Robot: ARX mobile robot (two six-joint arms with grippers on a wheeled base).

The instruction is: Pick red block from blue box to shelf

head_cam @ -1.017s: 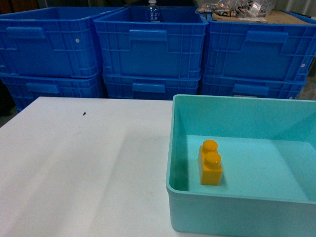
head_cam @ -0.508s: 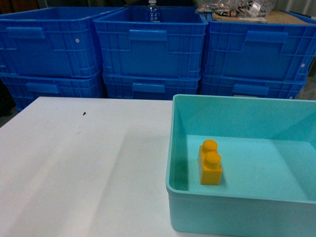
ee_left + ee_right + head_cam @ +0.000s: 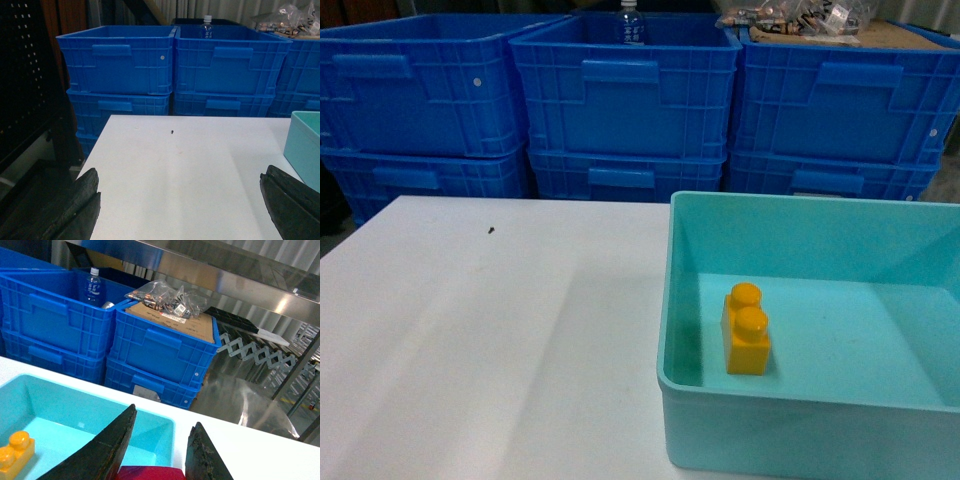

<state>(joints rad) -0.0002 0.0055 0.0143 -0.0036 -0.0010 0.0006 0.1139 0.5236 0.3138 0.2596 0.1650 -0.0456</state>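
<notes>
In the right wrist view the red block (image 3: 150, 473) shows at the bottom edge, pinched between the dark fingers of my right gripper (image 3: 165, 417), which is raised above the near right corner of the blue box (image 3: 75, 400). The head view shows the blue box (image 3: 665, 300) at the table's right, with only a yellow two-stud brick (image 3: 747, 330) standing inside; neither gripper appears there. A shiny steel rail of the shelf (image 3: 210, 265) runs above and behind. My left gripper (image 3: 181, 172) hangs wide open over bare white table, left of the box (image 3: 305, 145).
Dark blue ribbed crates (image 3: 620, 90) are stacked two high behind the white table (image 3: 470, 350). One holds a water bottle (image 3: 631, 22), another a cardboard sheet with bagged parts (image 3: 170, 300). A black perforated panel (image 3: 25, 75) stands at the table's left.
</notes>
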